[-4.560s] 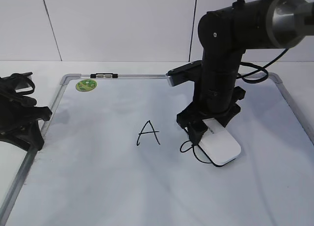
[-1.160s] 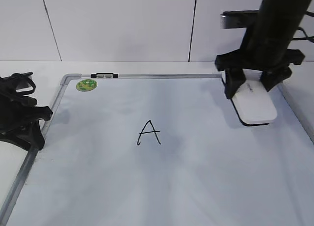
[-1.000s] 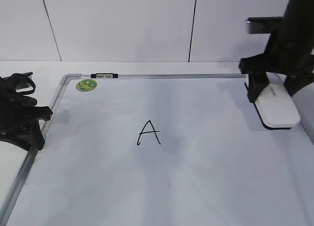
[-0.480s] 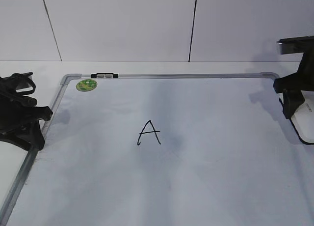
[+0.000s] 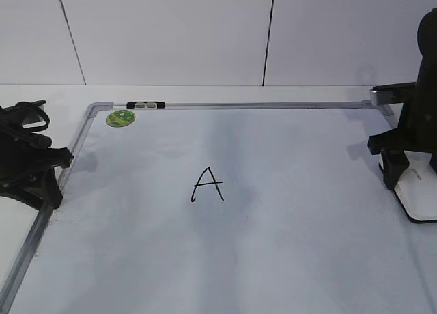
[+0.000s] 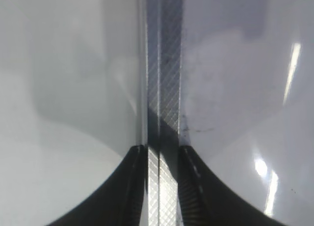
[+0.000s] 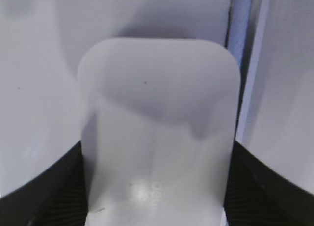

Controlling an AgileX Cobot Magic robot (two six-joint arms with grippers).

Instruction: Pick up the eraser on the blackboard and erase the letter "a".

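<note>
The white eraser (image 5: 420,198) is gripped by my right gripper (image 5: 414,181) at the right edge of the blackboard (image 5: 293,246), next to its right frame. In the right wrist view the eraser (image 7: 157,113) fills the gap between the jaws of the right gripper (image 7: 156,199). No lowercase "a" shows on the board; only the angular capital "A" (image 5: 207,184) is there. My left gripper (image 5: 57,177) sits at the board's left frame. In the left wrist view the frame bar (image 6: 164,88) fills the narrow gap between the jaws of the left gripper (image 6: 162,186).
A round green sticker (image 5: 120,118) and a small black clip (image 5: 145,105) are at the board's far left corner. The board's right frame (image 7: 244,64) runs close beside the eraser. A white tiled wall stands behind the table.
My right gripper has carried the eraser from the middle of the board, over the lowercase "a", to the right edge. The "a" no longer shows. The left arm has not moved.
</note>
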